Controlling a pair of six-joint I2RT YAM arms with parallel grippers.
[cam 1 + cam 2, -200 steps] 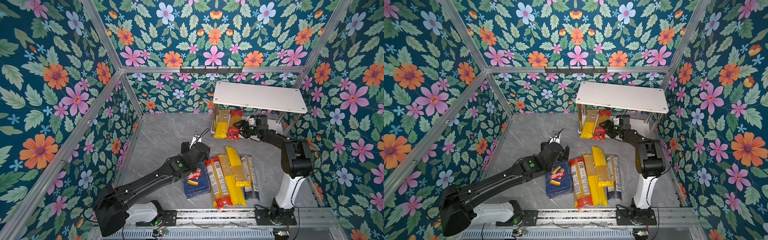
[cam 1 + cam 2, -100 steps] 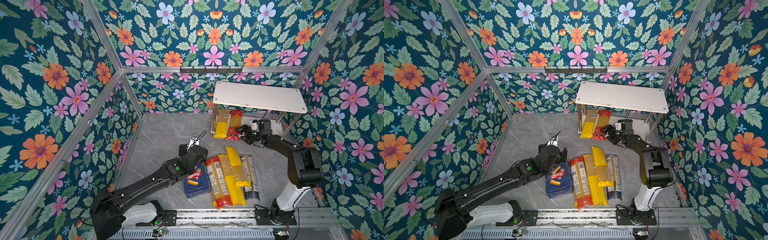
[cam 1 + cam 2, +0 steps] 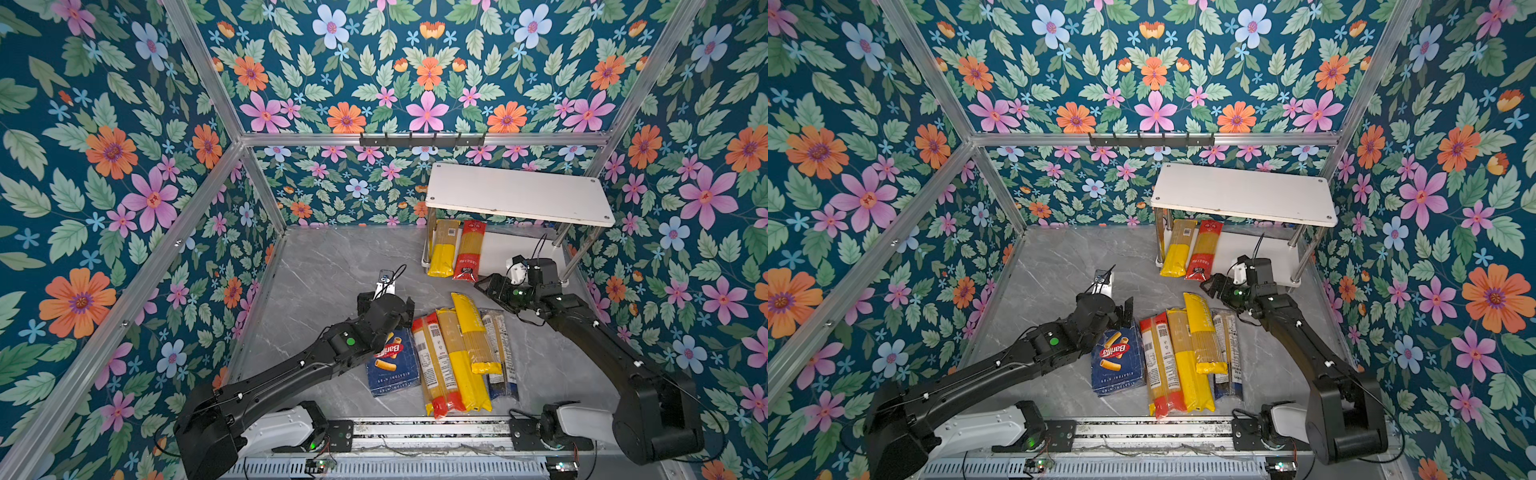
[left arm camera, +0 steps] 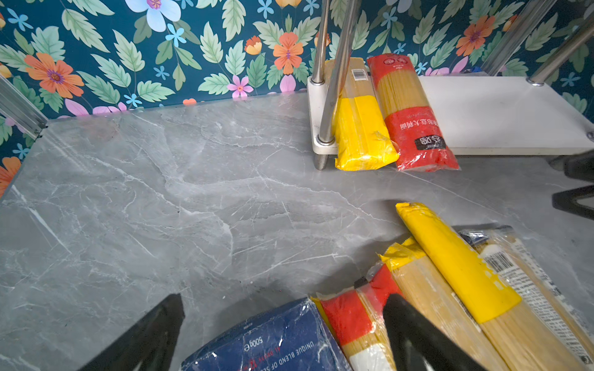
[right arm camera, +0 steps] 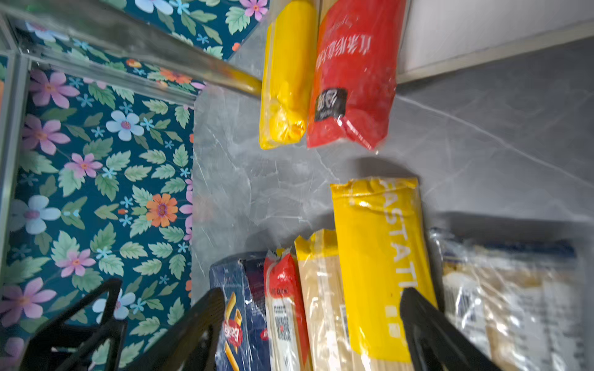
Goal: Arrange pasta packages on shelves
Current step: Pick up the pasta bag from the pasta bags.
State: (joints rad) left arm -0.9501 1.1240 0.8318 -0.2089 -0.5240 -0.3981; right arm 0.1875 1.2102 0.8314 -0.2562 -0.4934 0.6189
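The shelves stand at the back right. On their lower board lie two pasta packages, a yellow bag and a red bag, with their front ends over the edge. Several more lie side by side on the table: a dark-blue Barilla pack, a red-ended bag, a yellow bag on top, and a clear bag. My left gripper is open above the Barilla pack's far end. My right gripper is open and empty above the pile's far end.
The grey marble table is walled by floral panels on three sides. A black hook rail hangs on the back wall. The upper shelf board carries nothing. Chrome posts stand at the rack's corners.
My right gripper has drawn back from the lower shelf toward the front and now hovers over the pile. My left gripper has shifted slightly nearer the Barilla pack.
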